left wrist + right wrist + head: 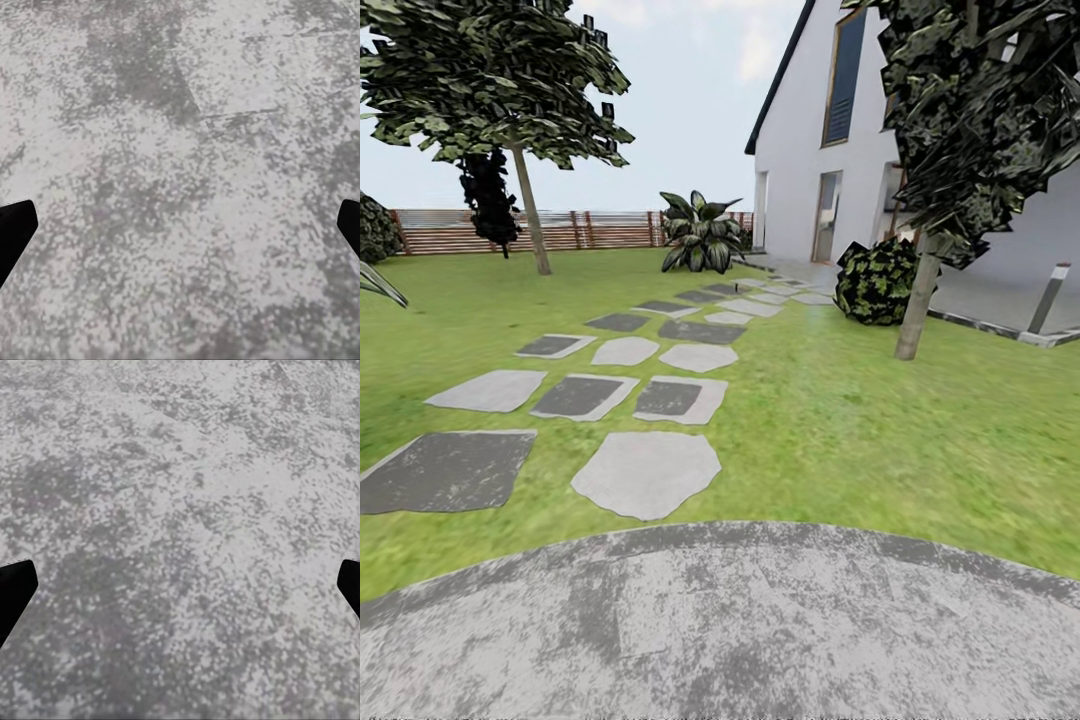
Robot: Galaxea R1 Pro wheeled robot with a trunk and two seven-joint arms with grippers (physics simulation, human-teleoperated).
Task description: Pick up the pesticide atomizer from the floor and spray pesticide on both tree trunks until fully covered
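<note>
- Where the head view begins at its near edge, a grey paved circle (720,630) is seen, with the grass (860,430) of the garden lying beyond it.
- A path of grey stepping stones (648,474) is laid across the grass toward a white house (810,130).
- One tree trunk (531,210) is seen far off on the left, near the slatted wooden fence (600,230); the other trunk (916,300) is seen on the right, just beside a round dark bush (876,282).
- A broad-leafed plant (700,235) is set between the trees, and a grey lamp post (1048,298) stands at the far right.
- The left gripper (180,232) is held spread wide over mottled grey paving (180,150), nothing being gripped.
- The right gripper (180,592) is likewise spread over paving (180,510), with nothing held.
</note>
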